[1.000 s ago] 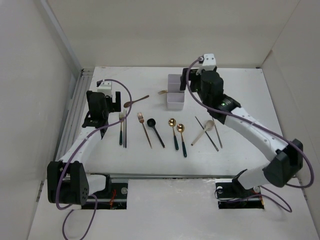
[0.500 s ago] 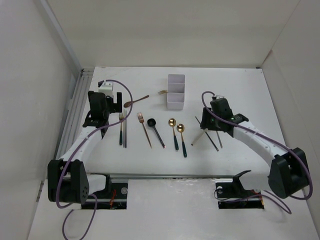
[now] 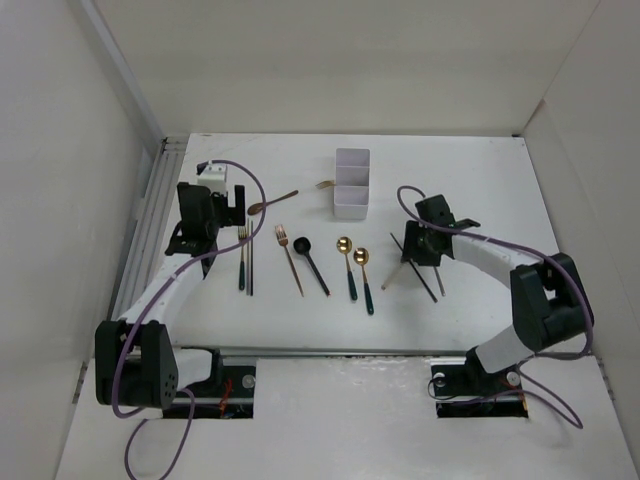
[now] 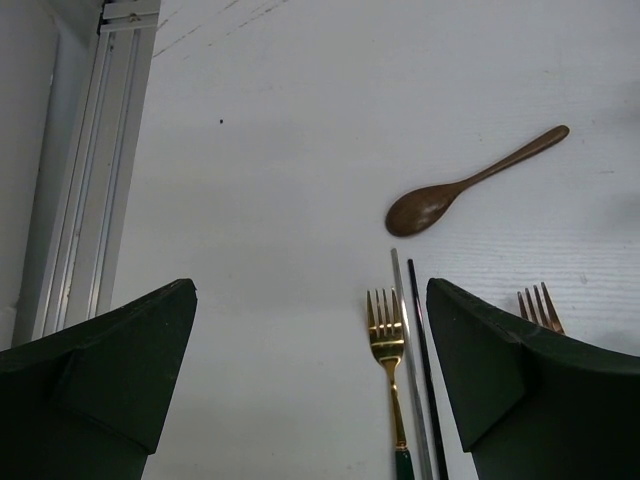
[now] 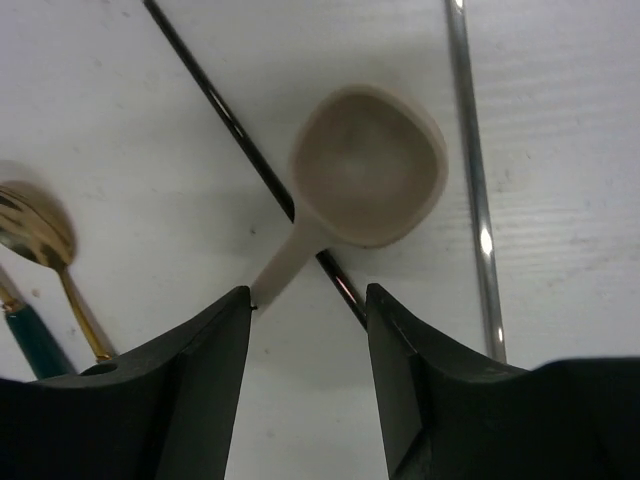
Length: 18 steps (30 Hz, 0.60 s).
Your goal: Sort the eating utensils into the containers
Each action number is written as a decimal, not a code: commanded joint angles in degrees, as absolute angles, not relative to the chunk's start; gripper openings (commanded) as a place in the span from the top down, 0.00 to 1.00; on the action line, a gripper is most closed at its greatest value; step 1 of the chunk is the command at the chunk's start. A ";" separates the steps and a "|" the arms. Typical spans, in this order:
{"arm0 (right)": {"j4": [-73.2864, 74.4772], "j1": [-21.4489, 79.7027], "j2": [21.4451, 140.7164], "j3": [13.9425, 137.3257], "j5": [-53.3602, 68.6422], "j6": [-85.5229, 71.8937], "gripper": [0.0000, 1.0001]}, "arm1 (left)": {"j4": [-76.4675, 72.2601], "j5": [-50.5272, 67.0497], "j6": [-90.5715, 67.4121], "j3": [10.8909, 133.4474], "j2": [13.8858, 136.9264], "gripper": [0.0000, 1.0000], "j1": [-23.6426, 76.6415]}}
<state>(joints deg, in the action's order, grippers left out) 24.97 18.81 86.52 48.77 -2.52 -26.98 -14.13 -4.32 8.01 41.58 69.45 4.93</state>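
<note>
From above, the box (image 3: 352,185) stands toward 12 o'clock on the tabletop (image 3: 480,180). The cutlery lies in a row across the middle. From 9 to 3 o'clock it runs: gold fork (image 3: 242,255), a chopstick pair (image 3: 250,262), copper fork (image 3: 290,258), black spoon (image 3: 312,262) and two gold spoons (image 3: 356,270). The wooden spoon (image 3: 272,202) lies apart, at 12 o'clock from the forks. The left hand (image 3: 205,212) hangs over the row's 9 o'clock end. The right hand (image 3: 420,243) is low over the 3 o'clock end, where a beige spoon (image 3: 392,278) crosses two more sticks (image 3: 430,280).

In the left wrist view, the left hand (image 4: 310,300) is spread wide and holds nothing. The gold fork's tines (image 4: 386,320) and the chopstick tips (image 4: 410,370) lie between its fingers (image 4: 100,370). The wooden spoon (image 4: 440,200) lies at 1 o'clock, and the copper fork (image 4: 540,305) peeks past the other finger.

In the right wrist view, the right hand (image 5: 308,295) is parted and grips nothing. The beige spoon's bowl (image 5: 368,165) lies at 12 o'clock from the gap, and its handle slants toward the 7 o'clock finger (image 5: 190,400). A dark stick (image 5: 230,125) passes under the spoon. A silver stick (image 5: 475,180) lies at 3 o'clock, and a gold spoon (image 5: 30,225) at 9 o'clock.
</note>
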 commanded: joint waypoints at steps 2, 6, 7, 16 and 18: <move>21.36 18.46 90.51 54.13 -1.93 -25.22 0.46 | -16.00 -3.43 7.12 40.34 65.92 0.00 5.10; 20.83 17.93 92.54 54.67 -0.80 -24.61 0.48 | -15.47 -3.96 7.12 39.81 65.30 0.00 5.10; 20.31 17.93 92.55 54.67 -0.79 -24.61 0.49 | -15.47 -3.96 7.12 39.81 65.30 0.00 5.10; 19.78 17.40 95.10 56.25 -0.79 -24.08 0.73 | -16.00 -3.96 7.65 39.29 64.78 0.00 5.10; 19.78 16.88 95.10 56.77 -0.79 -24.08 0.79 | -16.00 -3.96 7.65 38.76 64.78 0.00 5.10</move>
<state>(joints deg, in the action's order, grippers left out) 21.58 17.56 94.98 54.35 -0.99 -24.40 -14.13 -4.29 7.84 39.75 66.87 4.93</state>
